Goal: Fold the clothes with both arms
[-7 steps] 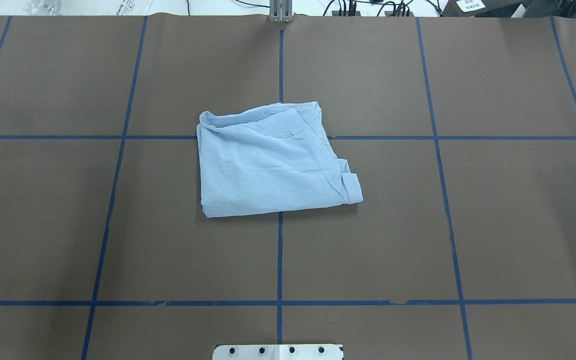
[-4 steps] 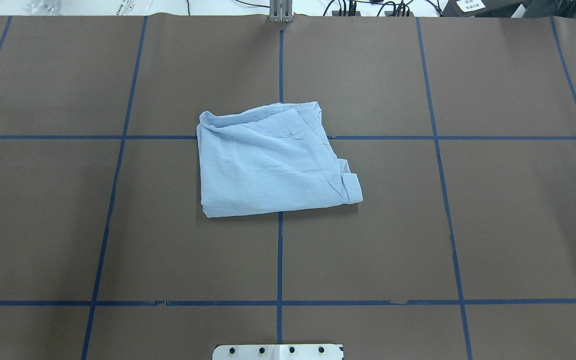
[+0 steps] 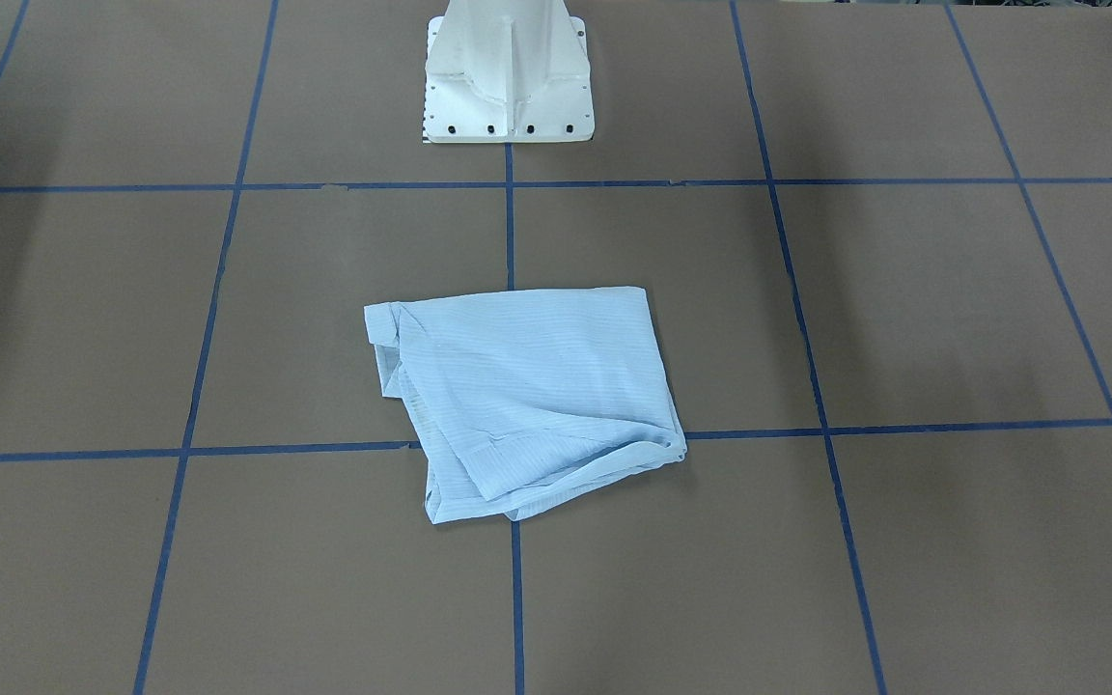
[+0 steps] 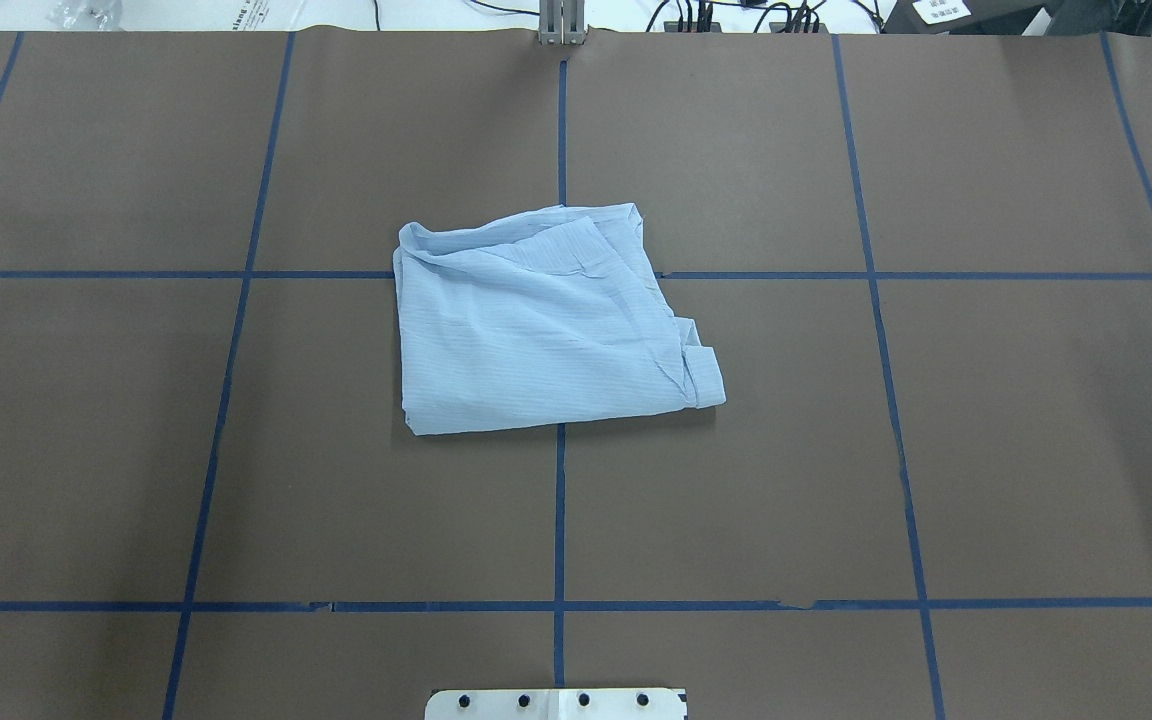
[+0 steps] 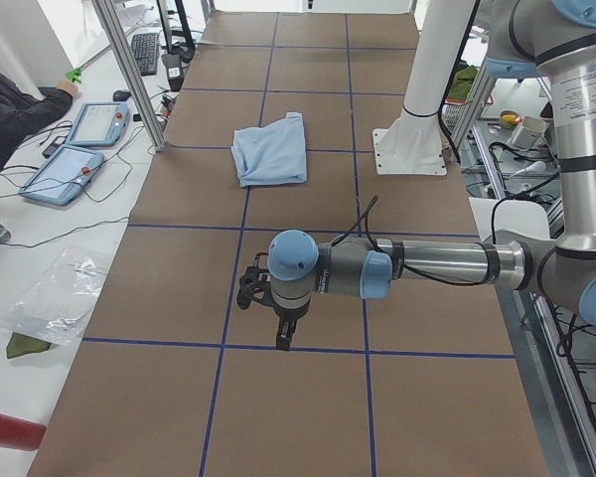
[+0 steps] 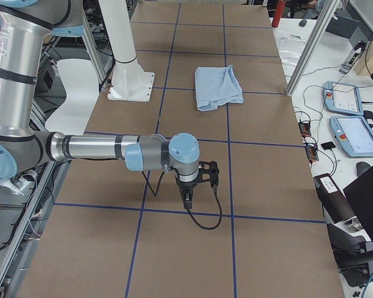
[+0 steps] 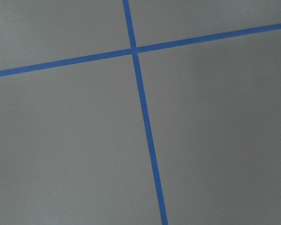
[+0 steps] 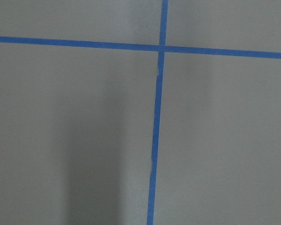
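The light blue shirt (image 4: 546, 320) lies folded into a rough square at the middle of the brown table, with a cuff poking out at its near right corner. It also shows in the front-facing view (image 3: 527, 396) and in both side views (image 5: 270, 149) (image 6: 217, 87). Both arms are far from it, out over the table's ends. The left gripper (image 5: 283, 333) points down above the table in the exterior left view. The right gripper (image 6: 188, 197) does the same in the exterior right view. I cannot tell whether either is open or shut. Both wrist views show only brown table and blue tape.
Blue tape lines (image 4: 560, 520) divide the brown table (image 4: 1036, 450) into a grid. The white pedestal base (image 3: 508, 77) stands at the robot's edge. An aluminium post (image 5: 129, 70), tablets (image 5: 79, 149) and a person's arm (image 5: 15, 104) are beside the far edge.
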Robot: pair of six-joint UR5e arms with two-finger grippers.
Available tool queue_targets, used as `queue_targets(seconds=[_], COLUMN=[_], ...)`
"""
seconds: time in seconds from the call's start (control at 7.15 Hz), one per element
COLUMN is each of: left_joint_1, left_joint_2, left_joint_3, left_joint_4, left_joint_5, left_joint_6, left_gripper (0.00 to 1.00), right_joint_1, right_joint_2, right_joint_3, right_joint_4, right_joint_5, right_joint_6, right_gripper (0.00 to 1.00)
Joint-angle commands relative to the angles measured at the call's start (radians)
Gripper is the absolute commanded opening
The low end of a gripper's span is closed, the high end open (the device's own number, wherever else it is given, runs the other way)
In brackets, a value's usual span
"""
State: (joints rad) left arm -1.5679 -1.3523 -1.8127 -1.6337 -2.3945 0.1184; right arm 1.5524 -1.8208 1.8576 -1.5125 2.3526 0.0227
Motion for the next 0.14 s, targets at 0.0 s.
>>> queue_targets(seconds=[0.0], left_joint_1=[0.0], left_joint_2=[-0.002], left_joint_3=[0.0], left_joint_4=[0.0], left_joint_5=[0.0], left_joint_6=[0.0], left_gripper=[1.0], right_joint_1=[0.0], right_joint_2=[0.002], right_joint_3=[0.0], right_joint_4=[0.0], right_joint_5=[-0.001], right_joint_6=[0.0], right_gripper=[1.0])
